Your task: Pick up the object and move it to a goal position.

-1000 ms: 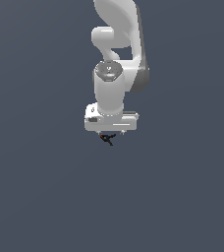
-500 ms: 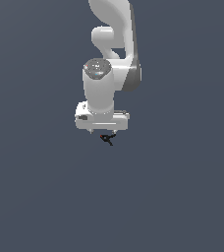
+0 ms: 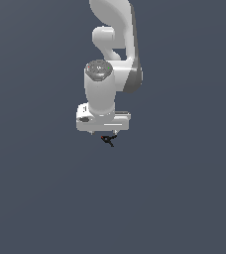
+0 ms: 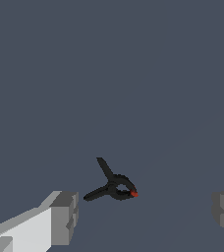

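The clamp (image 4: 112, 185) between the claw's (image 4: 146, 214) grey matt fingers (image 4: 65, 216) looks like matt black plastic with a red tip. The arm (image 3: 105, 89) above is smooth, glossy white.

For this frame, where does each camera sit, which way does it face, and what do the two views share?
Exterior view: off the arm, facing the white arm and its hand, with the gripper just above the tiny black branched object with a red spot.
Wrist view: on the wrist, looking along the gripper at the grey floor; two grey fingertips show, set wide apart.
Shared: the object, which lies between the fingers, untouched.
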`<state>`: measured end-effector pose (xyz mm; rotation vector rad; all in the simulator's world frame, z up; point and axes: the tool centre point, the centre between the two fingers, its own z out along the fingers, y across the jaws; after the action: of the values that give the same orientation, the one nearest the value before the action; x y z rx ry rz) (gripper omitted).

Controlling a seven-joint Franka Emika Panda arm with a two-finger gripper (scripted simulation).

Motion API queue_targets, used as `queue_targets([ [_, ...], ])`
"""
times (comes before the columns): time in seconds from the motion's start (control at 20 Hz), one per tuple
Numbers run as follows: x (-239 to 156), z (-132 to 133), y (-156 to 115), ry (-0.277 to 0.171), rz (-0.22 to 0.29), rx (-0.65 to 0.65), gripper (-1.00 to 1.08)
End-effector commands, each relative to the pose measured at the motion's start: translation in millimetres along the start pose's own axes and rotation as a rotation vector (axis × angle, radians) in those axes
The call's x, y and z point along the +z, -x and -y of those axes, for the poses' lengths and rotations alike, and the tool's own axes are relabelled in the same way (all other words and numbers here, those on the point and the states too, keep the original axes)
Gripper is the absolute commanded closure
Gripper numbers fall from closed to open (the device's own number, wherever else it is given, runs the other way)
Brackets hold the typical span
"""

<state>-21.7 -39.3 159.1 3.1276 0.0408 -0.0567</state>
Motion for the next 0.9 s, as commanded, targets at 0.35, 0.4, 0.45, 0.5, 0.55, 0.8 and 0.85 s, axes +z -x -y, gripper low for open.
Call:
queue_targets([
  [0.35, 15.5, -0.3, 6.4, 0.005, -0.002, -0.170, -0.92],
  [0.4, 17.7, -0.2, 7.4, 0.006, -0.003, -0.195, -0.92],
  [0.45, 20.1, -0.2, 8.5, 0.006, -0.003, -0.222, -0.92],
  [0.5, 22.6, -0.1, 9.6, 0.007, -0.004, -0.250, -0.92],
  [0.55, 25.0, 0.0, 10.8, 0.008, -0.004, -0.278, -0.92],
  [0.8, 36.9, 0.8, 16.6, 0.010, -0.007, -0.419, -0.92],
  [0.85, 39.2, 1.0, 17.8, 0.010, -0.007, -0.447, -0.92],
])
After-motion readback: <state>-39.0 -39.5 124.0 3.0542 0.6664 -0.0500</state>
